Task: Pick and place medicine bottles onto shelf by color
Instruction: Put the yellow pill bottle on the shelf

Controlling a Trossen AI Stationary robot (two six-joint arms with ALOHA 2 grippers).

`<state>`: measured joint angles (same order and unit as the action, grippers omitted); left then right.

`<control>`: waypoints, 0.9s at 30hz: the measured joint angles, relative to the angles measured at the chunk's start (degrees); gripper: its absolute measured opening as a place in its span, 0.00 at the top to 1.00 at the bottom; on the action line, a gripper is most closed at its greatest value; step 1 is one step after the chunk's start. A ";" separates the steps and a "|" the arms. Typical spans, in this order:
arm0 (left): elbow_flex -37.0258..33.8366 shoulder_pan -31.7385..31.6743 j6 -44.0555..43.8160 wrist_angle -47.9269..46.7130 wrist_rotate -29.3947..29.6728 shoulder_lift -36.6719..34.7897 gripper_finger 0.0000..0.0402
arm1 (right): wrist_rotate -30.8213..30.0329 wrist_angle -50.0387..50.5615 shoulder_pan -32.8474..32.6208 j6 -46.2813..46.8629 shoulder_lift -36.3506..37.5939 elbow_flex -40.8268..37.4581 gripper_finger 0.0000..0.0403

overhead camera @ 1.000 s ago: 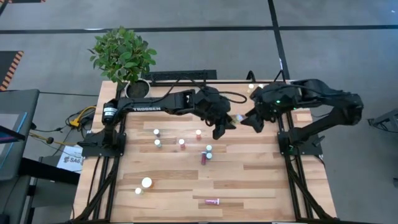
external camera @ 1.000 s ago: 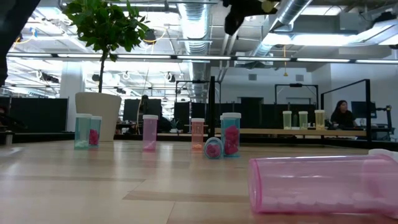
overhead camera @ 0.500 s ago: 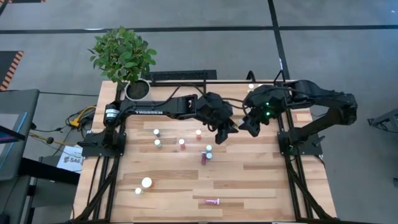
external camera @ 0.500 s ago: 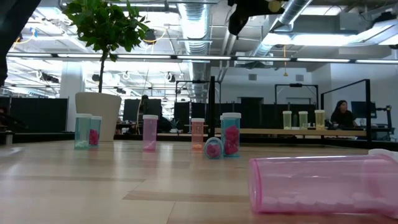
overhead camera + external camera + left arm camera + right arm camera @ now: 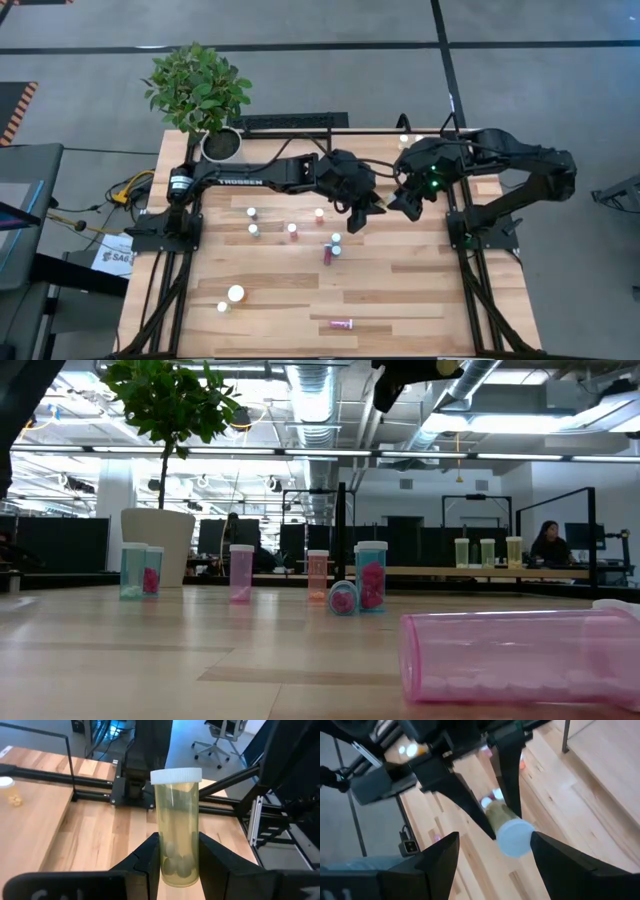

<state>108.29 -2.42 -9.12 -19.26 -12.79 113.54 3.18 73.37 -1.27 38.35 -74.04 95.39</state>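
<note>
The yellow bottle (image 5: 177,827) is pinched between the fingers (image 5: 148,865) of my left gripper (image 5: 362,207), its white cap clear of the fingertips and the lower body clamped on both sides. I see it held up off the table, over the far middle of the boards. My left arm reaches from its base at the left edge across toward the centre, elbow out straight, wrist turned toward the right arm.

My right gripper (image 5: 403,195) sits just beside it, facing it, jaws spread wide on either side of the bottle's cap (image 5: 514,837) without touching it, as far as I can tell. The right arm folds back from its base at the right edge, forearm bent over toward the middle.

Below them the other bottles (image 5: 291,231) stand scattered on the table (image 5: 420,290): several in the middle, a larger white-capped one (image 5: 235,293) toward the near left, and a pink one (image 5: 342,323) lying on its side at the near edge. The shelf (image 5: 485,187) lies along the far edge. A potted plant (image 5: 197,88) stands at the far left corner.
</note>
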 joint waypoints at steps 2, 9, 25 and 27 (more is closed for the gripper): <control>0.00 0.20 0.60 0.21 0.11 0.00 0.78 | 0.21 1.44 0.40 0.02 -0.06 -0.02 0.32; 0.22 0.27 1.15 2.62 -0.31 -0.30 0.78 | -0.07 2.86 0.74 -0.92 -0.20 -0.22 0.32; 0.17 0.34 0.00 3.12 1.45 -0.26 0.78 | -0.02 2.86 1.44 -2.89 -0.22 -0.20 0.42; 0.17 0.31 -0.03 3.17 2.08 -0.24 0.78 | -0.02 2.88 1.44 -2.91 -0.20 -0.17 0.48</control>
<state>108.47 -2.11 -9.15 -16.09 -10.71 113.30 3.16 76.25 0.16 35.44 -74.24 95.22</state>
